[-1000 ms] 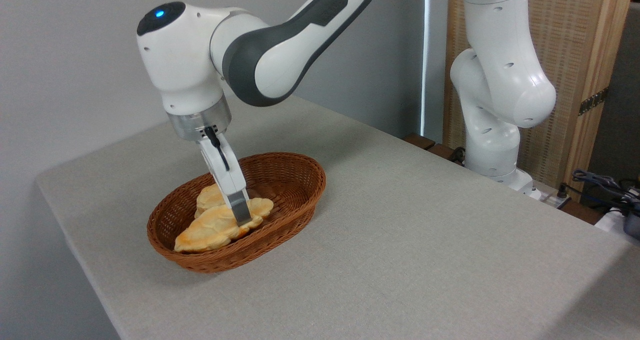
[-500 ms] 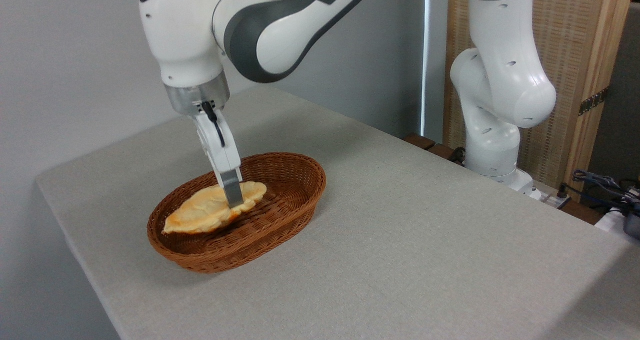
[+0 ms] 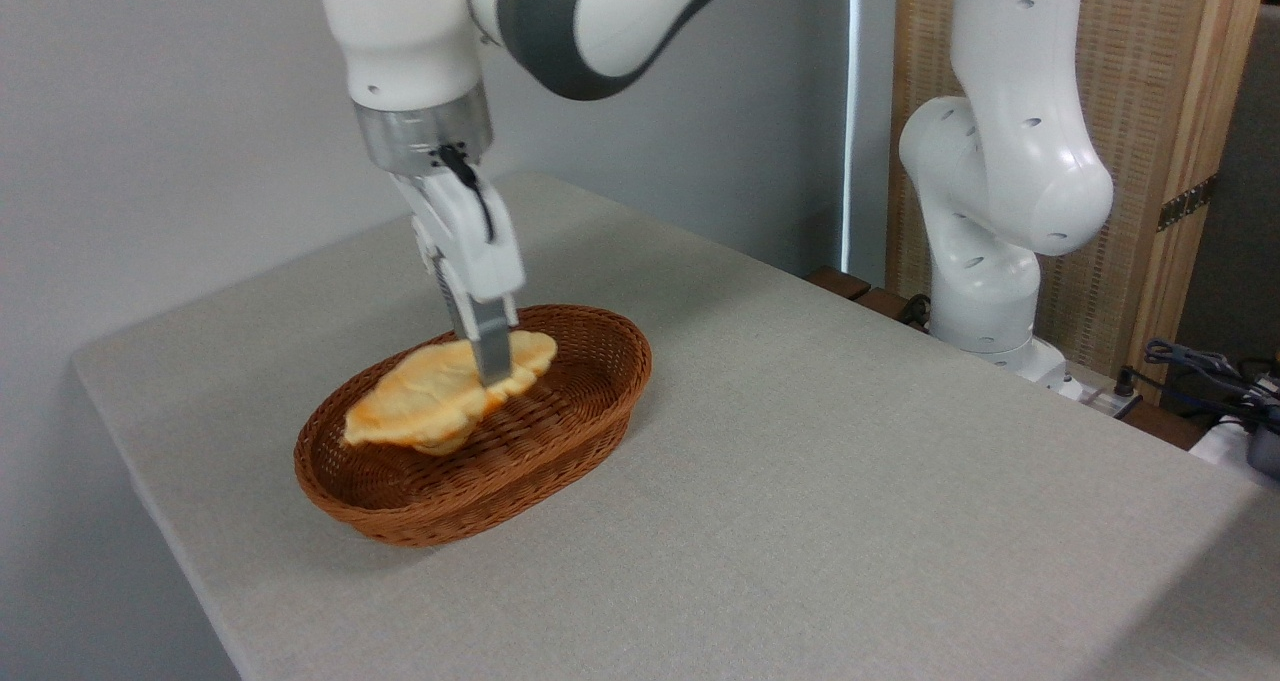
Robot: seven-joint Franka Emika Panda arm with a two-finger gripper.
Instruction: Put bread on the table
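The long golden-brown bread point(image 3: 435, 401) hangs in the air just above the brown wicker basket point(image 3: 560, 441), its left end drooping slightly. My gripper point(image 3: 493, 373) points down over the basket and is shut on the loaf near its right end. The grey-beige table point(image 3: 850, 481) spreads out beneath and to the right of the basket. The small round bun is hidden behind the lifted loaf.
The white base column of the arm point(image 3: 1000, 211) stands at the table's far right edge. Cables and a dark object point(image 3: 1215, 376) lie beyond that edge. A grey wall runs behind the table, and a wooden panel stands at the back right.
My gripper has risen with the bread, lifting the loaf from the basket floor to about rim height. The bun seen beneath it earlier no longer shows.
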